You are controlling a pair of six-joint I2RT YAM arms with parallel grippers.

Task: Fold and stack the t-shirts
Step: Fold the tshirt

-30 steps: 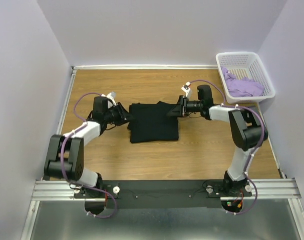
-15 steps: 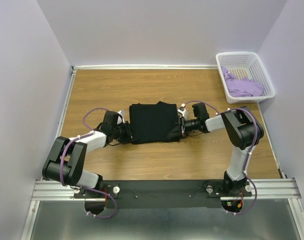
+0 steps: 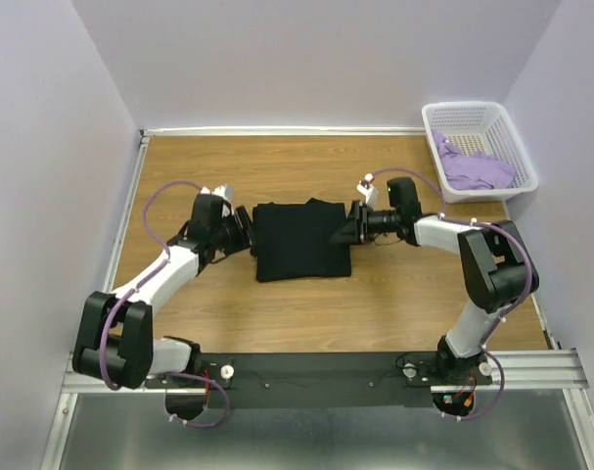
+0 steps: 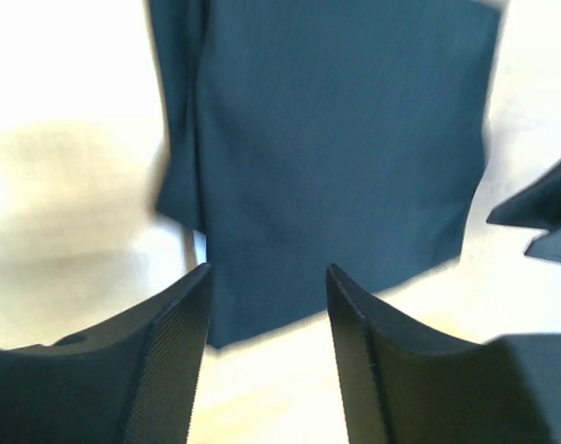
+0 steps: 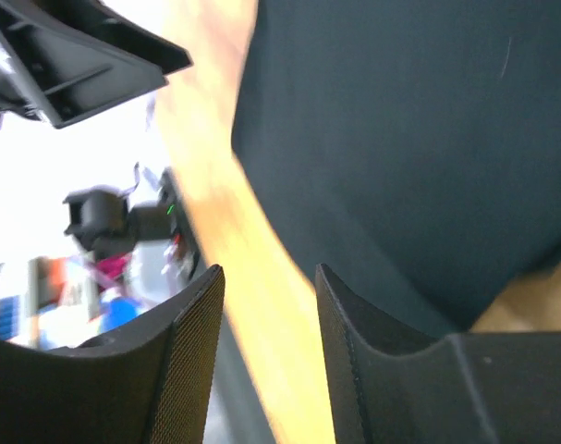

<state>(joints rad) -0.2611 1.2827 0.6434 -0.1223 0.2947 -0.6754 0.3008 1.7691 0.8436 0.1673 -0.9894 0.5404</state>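
Drew both grippers off the near corners of the black shirt (image 3: 301, 240) in the last half second and up level with its middle. From above: holds the left gripper (image 3: 246, 227) just beside the shirt's left edge and the right gripper (image 3: 353, 225) at its right edge, pointing at each other across the cloth. Leaves the shirt as a folded rectangle flat on the table (image 3: 394, 284), about mid-table, unshifted. Keeps the purple shirt (image 3: 473, 168) crumpled in the basket (image 3: 478, 106) at the far right corner, well apart from the black one. From the left wrist: shows the left gripper (image 4: 266, 277) with jaws apart and nothing between the fingers (image 4: 174, 342), only a look through the gap at the black shirt (image 4: 335, 139) lying ahead, a layer's edge doubled along its left side (colour washed toward navy by glare). From the right wrist: shows the right gripper (image 5: 266, 273) likewise parted and empty, with bare table (image 5: 220, 203) in the gap and the black shirt (image 5: 409, 139) just beyond the right finger; cannot tell whether touching.
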